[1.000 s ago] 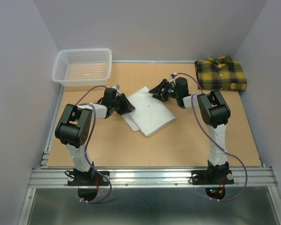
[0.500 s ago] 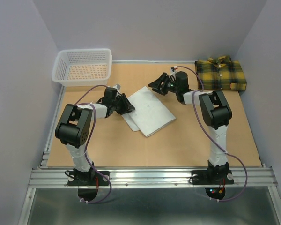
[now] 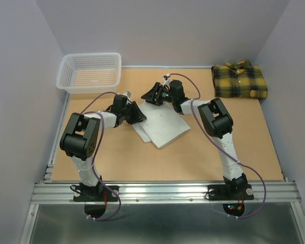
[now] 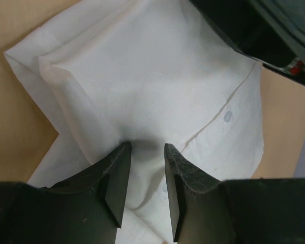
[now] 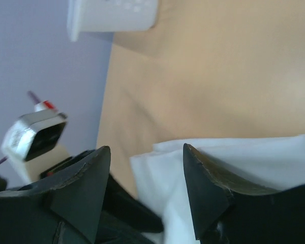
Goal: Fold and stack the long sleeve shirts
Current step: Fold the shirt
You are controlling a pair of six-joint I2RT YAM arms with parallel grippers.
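Over the table [image 3: 193,157], seen from above, the white shirt [image 3: 162,124] lies folded near the middle, turned at an angle. The plaid shirt [image 3: 240,80] lies folded at the far right corner, well apart from it. A basket [image 3: 90,72] stands at the far left. The left gripper [image 3: 141,116] reaches in low from the left and meets the left edge of the white shirt. The right gripper [image 3: 146,96] sits at the shirt's far corner, just beyond the left one, pointing left.

At the left wrist, the two dark fingers [image 4: 117,178] stand close together on the white cloth. A ridge of fabric rises into the narrow gap between them, and creases run out from that spot, but the hand is part open and pinches no fold of the shirt. A seam with small buttons crosses the cloth to the right. The black body of the other gripper fills the upper right corner.

At the right wrist, the fingers [image 5: 86,188] are spread wide and hold nothing. The corner of the white shirt shows through the gap and under the right finger. Whether either finger touches it cannot be told. Bare table and the basket lie beyond.
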